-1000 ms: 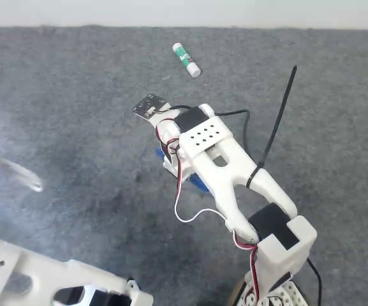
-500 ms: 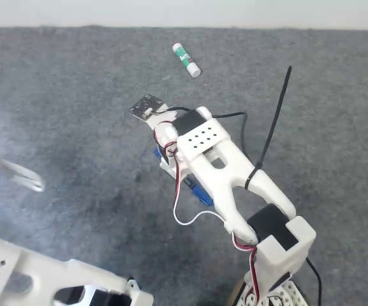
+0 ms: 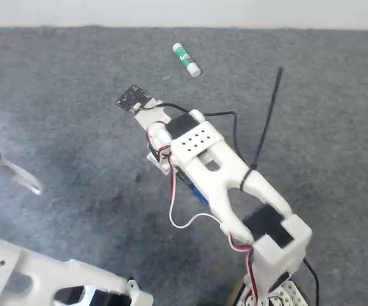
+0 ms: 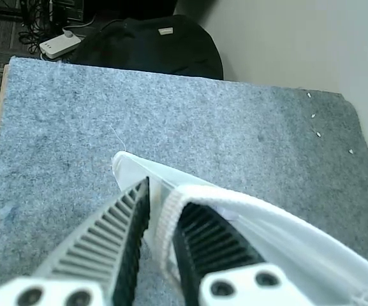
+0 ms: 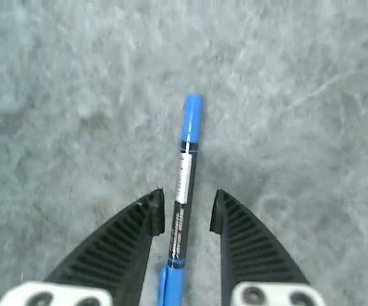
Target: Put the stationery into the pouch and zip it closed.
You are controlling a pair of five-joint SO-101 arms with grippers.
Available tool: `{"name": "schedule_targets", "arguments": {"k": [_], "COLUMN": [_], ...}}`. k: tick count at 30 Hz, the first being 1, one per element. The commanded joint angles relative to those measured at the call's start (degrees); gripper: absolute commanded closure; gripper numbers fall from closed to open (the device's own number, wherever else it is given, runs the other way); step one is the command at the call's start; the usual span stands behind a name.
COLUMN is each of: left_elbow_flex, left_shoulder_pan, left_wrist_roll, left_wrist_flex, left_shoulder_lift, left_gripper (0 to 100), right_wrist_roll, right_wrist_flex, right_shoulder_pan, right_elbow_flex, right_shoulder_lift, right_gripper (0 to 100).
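A blue and black pen (image 5: 185,182) lies on the grey carpet between the fingers of my right gripper (image 5: 187,207), which is open and straddles it low over the mat. In the high view the right arm (image 3: 193,137) covers most of the pen (image 3: 195,189). A green and white glue stick (image 3: 186,59) lies at the far side of the mat. My left gripper (image 4: 158,201) is shut on the white edge of the clear pouch (image 4: 254,220), held above the carpet. A translucent part of the pouch (image 3: 21,176) shows at the left edge of the high view.
The left arm's white body (image 3: 50,280) fills the near left corner. A black cable tie (image 3: 270,118) sticks up from the right arm. A black bag (image 4: 152,44) and a power strip (image 4: 59,43) lie beyond the mat's edge.
The right arm has shifted toward the far left over the pen, so more of the pen now shows behind its wrist. The pouch and glue stick have stayed put.
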Motion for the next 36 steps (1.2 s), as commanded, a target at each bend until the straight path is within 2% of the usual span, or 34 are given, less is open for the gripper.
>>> {"name": "schedule_targets", "arguments": {"k": [1, 8, 14, 36], "left_elbow_flex": [-3.03, -3.12, -3.03, -1.54], "left_shoulder_pan": [0.35, 0.44, 0.44, 2.64], "left_wrist_roll": [0.53, 0.53, 0.53, 0.53], "left_wrist_flex": [-0.35, 0.0, 0.0, 0.0], "left_shoulder_lift": [-0.44, -0.44, -0.44, -0.44], "left_gripper": [99, 99, 99, 99], "right_wrist_roll": [-0.09, 0.0, 3.16, 3.52], "right_wrist_flex": [-0.04, 3.12, 2.86, 3.21], "right_shoulder_pan": [-1.19, -1.45, -1.36, 0.31], "right_elbow_flex": [-6.42, -14.68, -15.74, -25.14], "right_shoulder_lift": [2.59, 9.54, 13.41, 27.21], "right_gripper": [87.9, 87.9, 87.9, 88.8]}}
